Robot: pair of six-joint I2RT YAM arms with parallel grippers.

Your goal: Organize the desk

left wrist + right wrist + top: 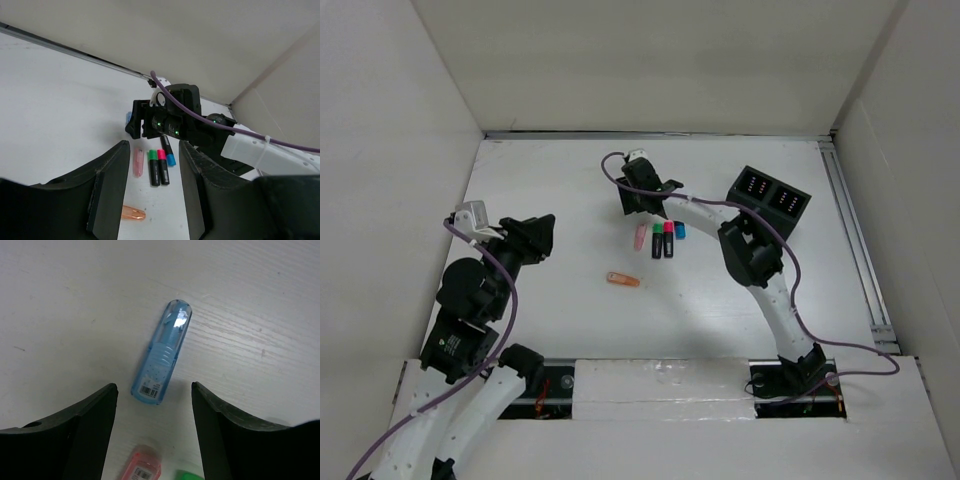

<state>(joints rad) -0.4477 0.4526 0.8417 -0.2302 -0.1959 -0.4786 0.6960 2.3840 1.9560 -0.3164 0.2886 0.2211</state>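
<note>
Right arm [770, 290] bent far-left, right claw [154, 386] spread above a clear blue plastic tube [162, 355] on the matte white tabletop [550, 180]; left claw [152, 147] parted, empty.

White links [775, 300], blk joints [750, 250]; left gripper [152, 150], right gripper [154, 386] blk; purple cables [210, 121]; green LEDs [157, 124].

**Loose markers and a black box**

Four pens lie side by side in a short row: a pink highlighter [640, 236], a green-capped black marker [657, 240], a pink-capped black marker [668, 240] and a blue-capped black marker [679, 231], the last set slightly farther back. A translucent blue highlighter [162, 357] with a barcode label lies flat just beyond the row's pink end, not touching it. An orange highlighter [623, 280] lies alone on the near side, apart from the row. A black two-compartment box [769, 198] sits askew to the right; its contents are unclear.
</note>
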